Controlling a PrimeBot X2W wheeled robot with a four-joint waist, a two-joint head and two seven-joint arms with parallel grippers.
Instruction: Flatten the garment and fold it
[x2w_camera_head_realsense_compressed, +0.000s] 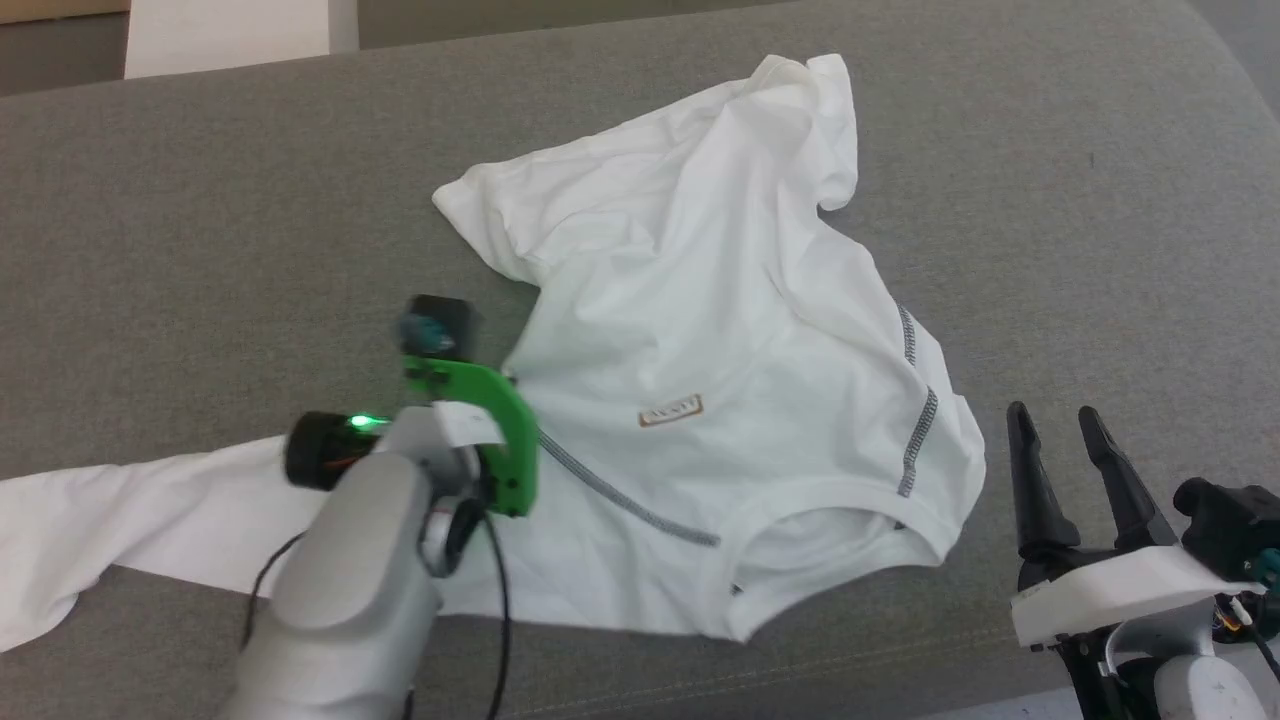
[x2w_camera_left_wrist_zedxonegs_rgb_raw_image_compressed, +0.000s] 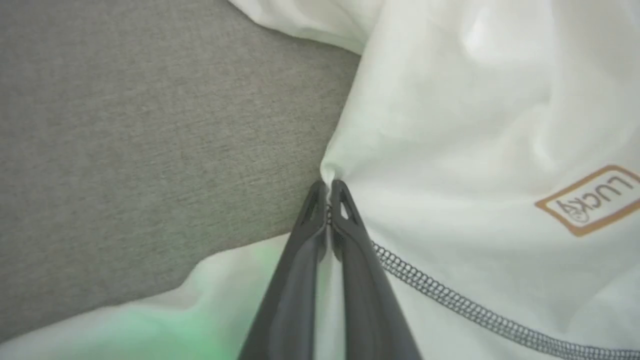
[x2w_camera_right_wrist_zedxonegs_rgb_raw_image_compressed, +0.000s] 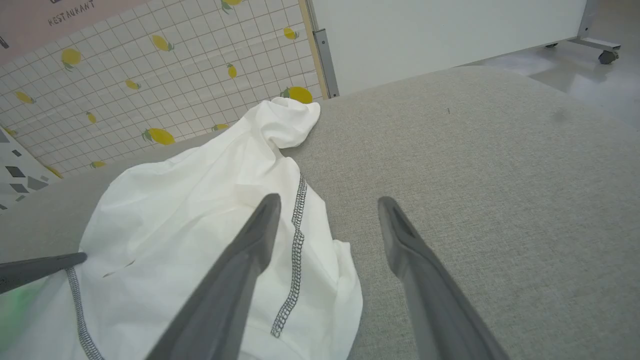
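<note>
Across the grey cloth-covered surface (x2w_camera_head_realsense_compressed: 200, 200) lay the garment (x2w_camera_head_realsense_compressed: 700, 330), a thin white shirt, rumpled and only partly spread out. Its neckline (x2w_camera_head_realsense_compressed: 830, 515) faced the near edge, one long sleeve (x2w_camera_head_realsense_compressed: 130, 510) trailed off to the left, and the far part was bunched into folds. Lines of dark zigzag stitching (x2w_camera_head_realsense_compressed: 915, 430) ran down its right shoulder, and a small tan-bordered label (x2w_camera_head_realsense_compressed: 671, 410) sat at mid-chest. The left gripper (x2w_camera_left_wrist_zedxonegs_rgb_raw_image_compressed: 328, 187) was pressed together on a small pinch of the white fabric at the shirt's left edge, where the sleeve met the body. The right gripper (x2w_camera_head_realsense_compressed: 1050, 410) stood spread wide, holding nothing, over bare grey cloth just right of the shirt's shoulder.
</note>
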